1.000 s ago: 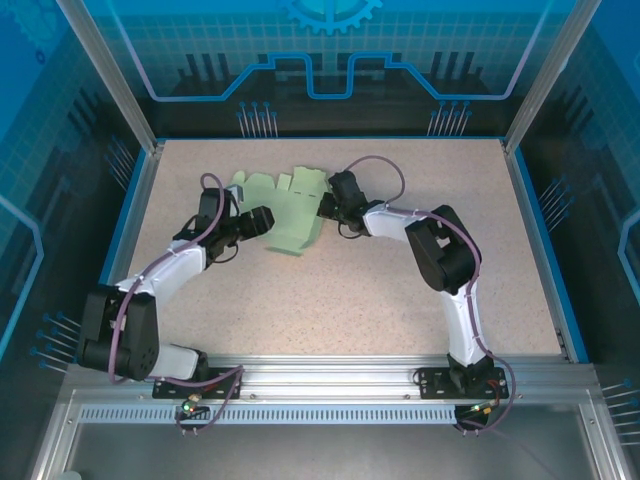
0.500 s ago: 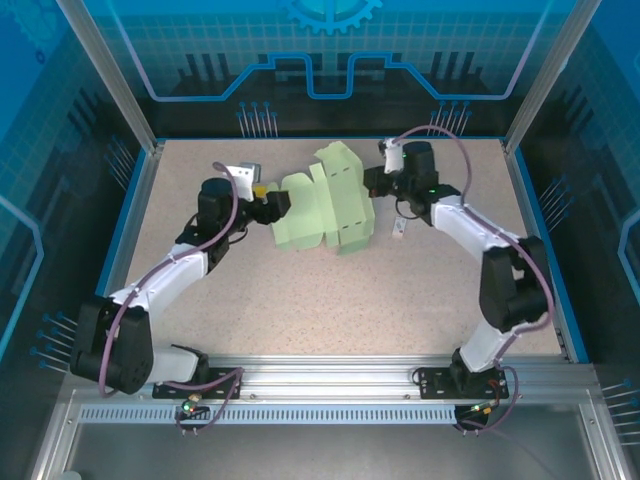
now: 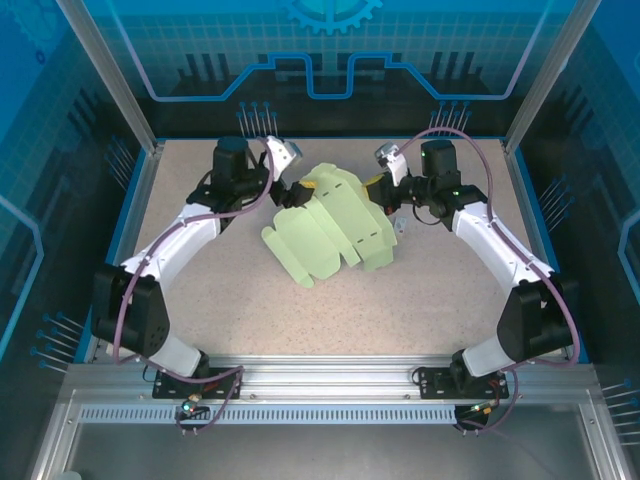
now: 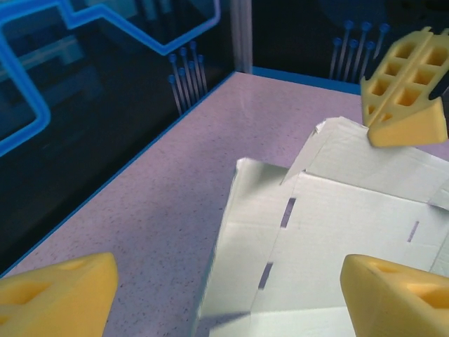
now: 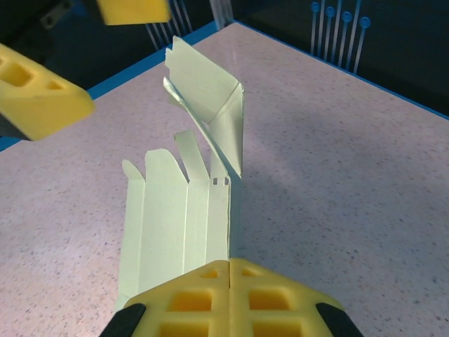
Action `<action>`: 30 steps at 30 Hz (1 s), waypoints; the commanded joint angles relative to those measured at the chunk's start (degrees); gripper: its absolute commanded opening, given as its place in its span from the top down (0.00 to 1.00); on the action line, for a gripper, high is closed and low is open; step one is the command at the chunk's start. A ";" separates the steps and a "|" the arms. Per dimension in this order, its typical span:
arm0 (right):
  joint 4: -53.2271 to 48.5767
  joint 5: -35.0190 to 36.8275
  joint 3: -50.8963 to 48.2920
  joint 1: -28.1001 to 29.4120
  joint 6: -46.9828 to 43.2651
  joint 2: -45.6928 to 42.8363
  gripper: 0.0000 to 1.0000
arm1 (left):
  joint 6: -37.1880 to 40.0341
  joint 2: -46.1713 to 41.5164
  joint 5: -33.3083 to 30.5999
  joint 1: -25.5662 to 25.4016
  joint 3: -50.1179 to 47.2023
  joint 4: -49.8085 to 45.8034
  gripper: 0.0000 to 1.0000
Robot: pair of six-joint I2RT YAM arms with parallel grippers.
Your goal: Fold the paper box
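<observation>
1 pale green paper box (image 3: 330, 225), 2 robot arms (image 3: 172, 248), 4 yellow fingers (image 4: 56, 295), 1 speckled table (image 3: 400, 300)

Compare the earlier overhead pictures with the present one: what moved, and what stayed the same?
Both arms swung toward the far edge. The right hand lifted the paper box rightward; it now slants, panels spread. The left hand followed, open. Unchanged: right hand shut on the paper box.

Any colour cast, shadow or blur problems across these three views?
Top external: evenly lit, sharp, the paper box reads mint green. Left wrist: a cool cast turns the box near white and the table lilac. Right wrist: green here, the box throwing a soft shadow to its right.
</observation>
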 commanded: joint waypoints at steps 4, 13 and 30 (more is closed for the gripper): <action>-2.51 -6.30 2.28 0.29 -4.79 -1.51 1.00 | 9.75 4.59 8.07 -0.84 6.45 -11.97 0.32; -1.43 -6.57 2.40 1.29 -5.81 -1.85 1.00 | 12.33 7.90 11.43 -1.02 11.69 -20.24 0.78; -9.06 -6.64 4.29 -0.12 -14.17 -0.81 0.48 | 23.58 2.77 10.20 -0.49 14.06 -33.98 1.00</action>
